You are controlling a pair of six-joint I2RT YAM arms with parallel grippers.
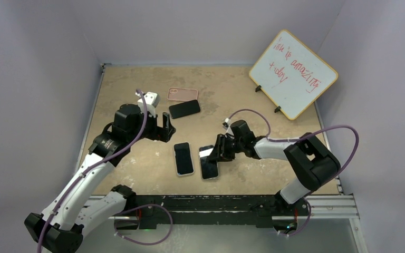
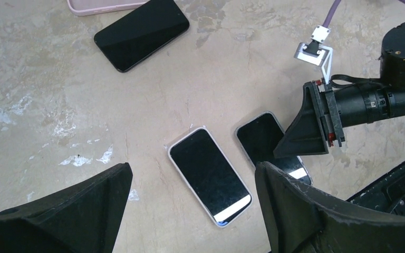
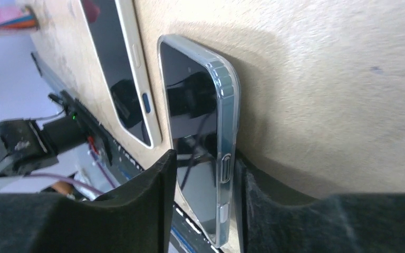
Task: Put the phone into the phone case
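A phone in a clear case (image 1: 208, 162) lies near the table's front; it also shows in the right wrist view (image 3: 198, 105) and the left wrist view (image 2: 261, 138). My right gripper (image 1: 219, 151) (image 3: 205, 155) is partly open around its long edge, one finger on the screen and one under the case side. A second phone with a white rim (image 1: 183, 158) (image 2: 209, 175) lies flat just left of it. A bare black phone (image 1: 184, 108) (image 2: 141, 32) lies beside a pink case (image 1: 182, 94) (image 2: 100, 5) further back. My left gripper (image 1: 166, 129) (image 2: 192, 171) is open and empty, above the white-rimmed phone.
A whiteboard (image 1: 293, 74) with red writing stands at the back right. A metal rail (image 1: 327, 203) runs along the table's front edge. Walls enclose the table on three sides.
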